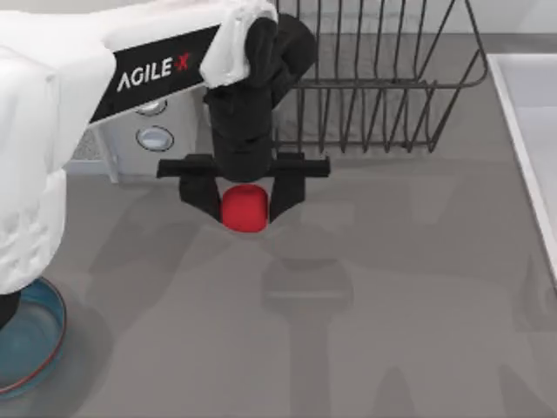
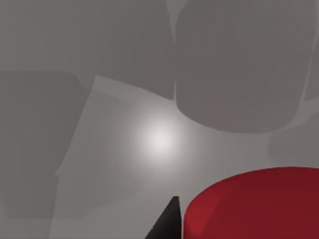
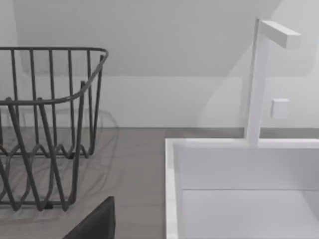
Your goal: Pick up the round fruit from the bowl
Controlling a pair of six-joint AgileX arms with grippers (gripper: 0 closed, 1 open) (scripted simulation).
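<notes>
The round fruit (image 1: 244,209), a smooth bright-red ball, hangs above the grey table between the black fingers of my left gripper (image 1: 244,202), which is shut on it. The left wrist view shows the same fruit (image 2: 254,204) up close beside one black fingertip (image 2: 167,223), with the table far below. The bowl (image 1: 39,344), blue inside with a reddish-brown rim, sits at the table's front left, partly under my left arm and well apart from the fruit. A dark part of my right gripper (image 3: 94,225) shows at the edge of the right wrist view.
A dark wire dish rack (image 1: 374,87) (image 3: 45,129) stands at the back, just behind the left gripper. A white sink (image 1: 531,131) (image 3: 239,189) with a white faucet (image 3: 259,79) borders the right side. A white panel with round knobs (image 1: 155,138) is at the back left.
</notes>
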